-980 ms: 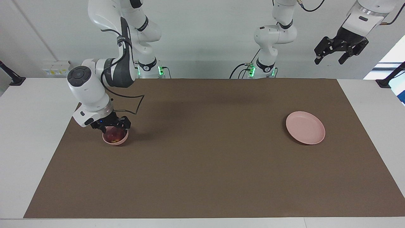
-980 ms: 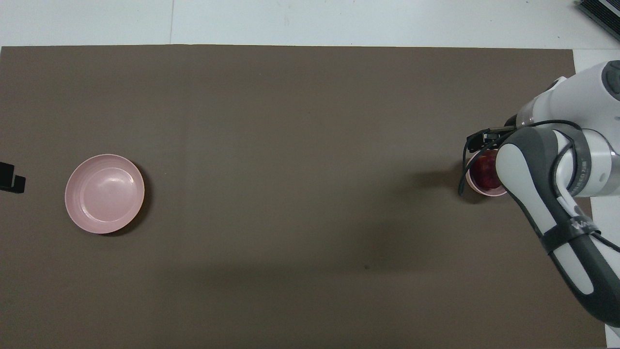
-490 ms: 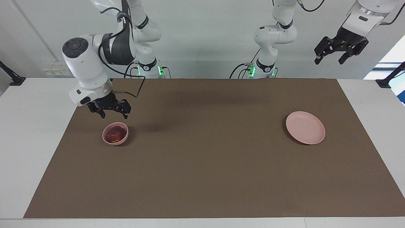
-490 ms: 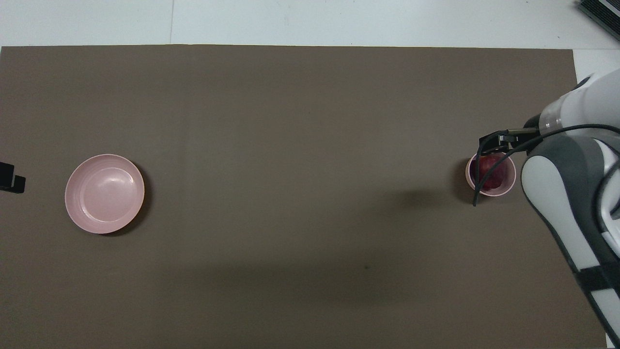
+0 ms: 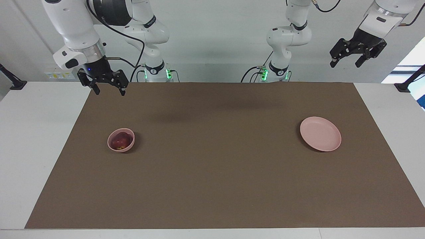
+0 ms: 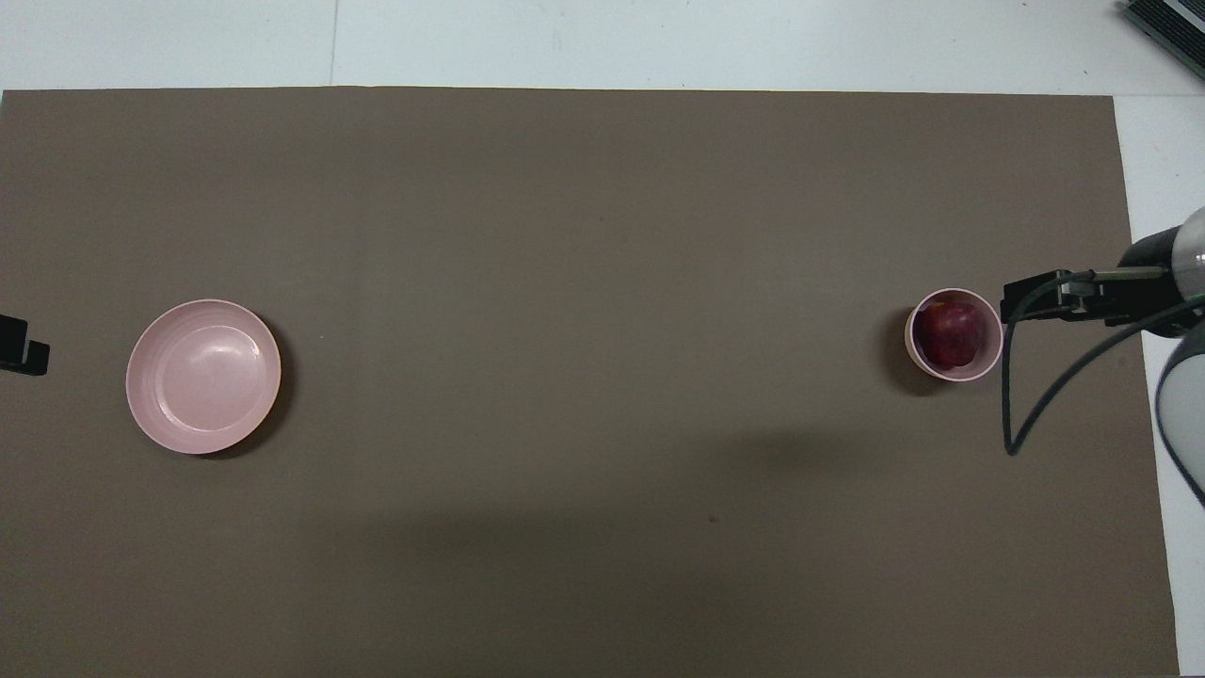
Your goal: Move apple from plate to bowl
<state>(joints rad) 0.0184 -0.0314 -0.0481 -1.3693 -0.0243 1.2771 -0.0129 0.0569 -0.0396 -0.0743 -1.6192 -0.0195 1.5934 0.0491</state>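
Resting in the bowl (image 5: 121,140) near the right arm's end of the worktop (image 5: 20,139), the apple (image 5: 120,141) lies unobstructed on the brown mat (image 5: 212,172). The plate (image 5: 320,133) sits bare toward the other end. The right pincer (image 5: 107,90) and left pincer (image 5: 347,60) hang wide, holding nothing.

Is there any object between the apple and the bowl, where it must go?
Nothing visible stands in the way: the apple already lies inside the bowl, and the plate is bare. The right gripper is open, up over the mat's edge. The left gripper waits open, raised past the left arm's end.
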